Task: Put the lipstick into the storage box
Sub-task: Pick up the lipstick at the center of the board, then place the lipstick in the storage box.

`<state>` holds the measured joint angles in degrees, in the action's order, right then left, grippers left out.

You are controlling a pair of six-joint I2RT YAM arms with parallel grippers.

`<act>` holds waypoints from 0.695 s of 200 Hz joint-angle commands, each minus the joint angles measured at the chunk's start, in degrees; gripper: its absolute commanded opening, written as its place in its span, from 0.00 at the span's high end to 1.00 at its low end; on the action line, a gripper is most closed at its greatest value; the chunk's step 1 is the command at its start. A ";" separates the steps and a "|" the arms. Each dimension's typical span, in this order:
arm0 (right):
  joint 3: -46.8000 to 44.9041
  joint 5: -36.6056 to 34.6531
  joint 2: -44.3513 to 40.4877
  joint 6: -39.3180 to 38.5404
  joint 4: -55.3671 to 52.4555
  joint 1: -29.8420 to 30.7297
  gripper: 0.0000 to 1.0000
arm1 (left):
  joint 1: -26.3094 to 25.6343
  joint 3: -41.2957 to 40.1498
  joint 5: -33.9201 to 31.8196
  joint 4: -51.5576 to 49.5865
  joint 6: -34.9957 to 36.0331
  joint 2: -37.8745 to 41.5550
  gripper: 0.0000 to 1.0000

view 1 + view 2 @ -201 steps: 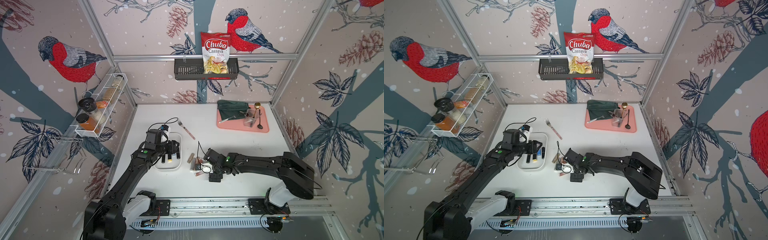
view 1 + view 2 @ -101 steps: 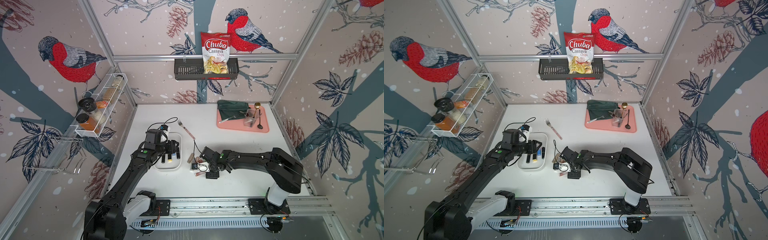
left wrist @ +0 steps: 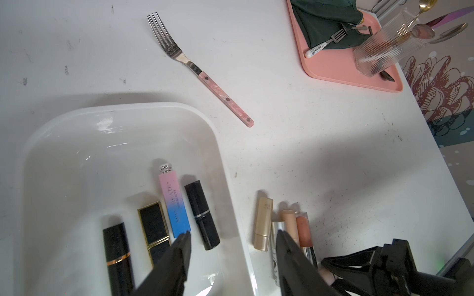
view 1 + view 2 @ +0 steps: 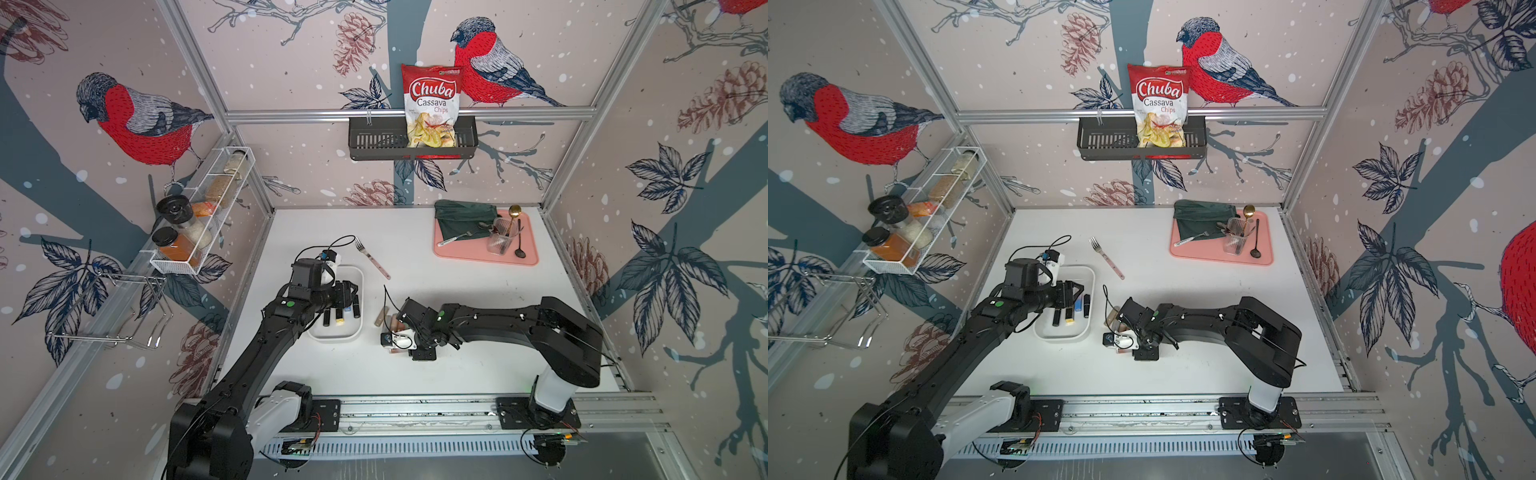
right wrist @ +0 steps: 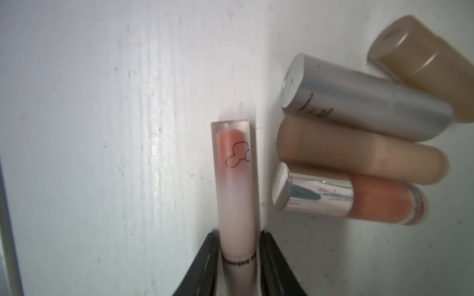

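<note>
Lipstick (image 5: 234, 179), a frosted square-edged pink tube, lies between the right gripper's closing fingers while the left gripper (image 3: 233, 234) gapes empty.

A pink-handled fork (image 4: 372, 259) is lying on the desk (image 4: 457, 286) — a Chuba chips bag (image 4: 432, 106) is standing in the black basket (image 4: 374, 143).

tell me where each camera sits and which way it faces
Both top views: high over the front rail, facing down toward the back wall; left arm and right arm show.
Left wrist: on the left arm, facing down at the storage box; open left tool shows.
Right wrist: low on the right arm, facing the table; right tool is closing on a frosted lipstick.
Shared: both wrist views show the gold tube.
</note>
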<state>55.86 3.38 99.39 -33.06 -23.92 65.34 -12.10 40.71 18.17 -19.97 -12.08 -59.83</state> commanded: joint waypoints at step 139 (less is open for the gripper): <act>-10.15 16.31 -21.85 9.48 17.51 -8.08 0.84 | 1.81 -0.56 4.62 4.30 -3.58 2.23 0.43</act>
<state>48.25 9.04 83.57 -30.37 -16.62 61.34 -11.44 40.40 18.70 -19.44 -13.37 -59.00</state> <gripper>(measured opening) 0.240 0.569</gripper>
